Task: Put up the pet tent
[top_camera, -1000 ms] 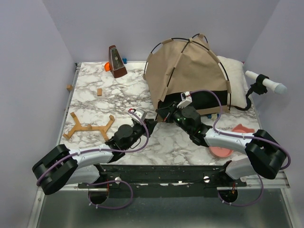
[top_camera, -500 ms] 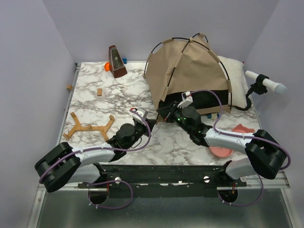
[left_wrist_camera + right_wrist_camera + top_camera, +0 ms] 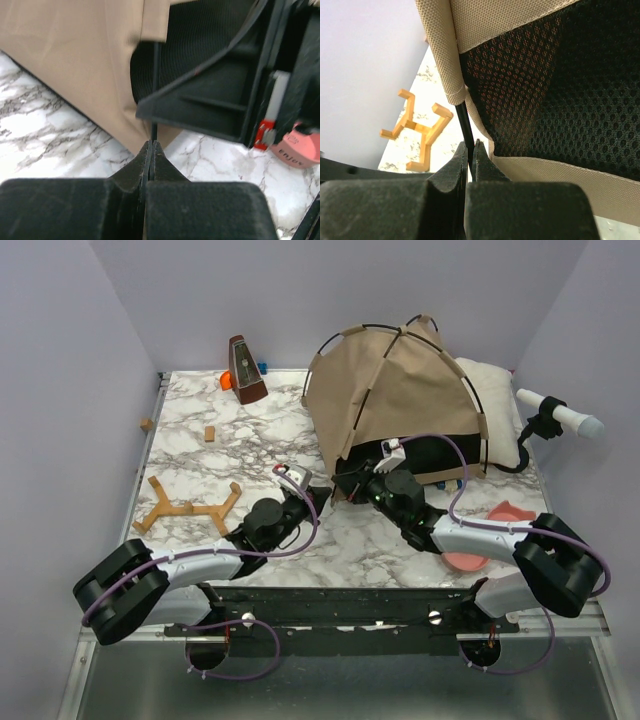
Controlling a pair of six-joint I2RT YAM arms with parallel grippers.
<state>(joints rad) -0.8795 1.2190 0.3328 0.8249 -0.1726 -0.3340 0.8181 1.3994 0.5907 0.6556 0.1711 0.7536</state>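
Note:
The pet tent (image 3: pixel 400 390) stands at the back right of the table, tan fabric with black mesh lining and thin black poles crossing on top. Both grippers meet at its near-left bottom corner. My left gripper (image 3: pixel 318 497) is shut on the end of a thin black pole (image 3: pixel 155 90), with its own view (image 3: pixel 151 143) showing the tips pinched on it below the tan wall (image 3: pixel 75 60). My right gripper (image 3: pixel 345 480) is shut on a black pole (image 3: pixel 465 122) just under its tan sleeve (image 3: pixel 442 55), beside the black mesh (image 3: pixel 545 90); the tips (image 3: pixel 470 149) pinch it.
A white pillow (image 3: pixel 492 390) lies behind the tent on the right. A pink dish (image 3: pixel 478 545) sits under my right arm. A wooden frame (image 3: pixel 190 507) lies at the left, a small wooden block (image 3: pixel 210 433) and a metronome (image 3: pixel 246 370) further back. A white-handled tool (image 3: pixel 560 416) sticks in at right.
My left gripper has barely moved. My right gripper has shifted slightly right and down with the pole. The tent has barely moved.

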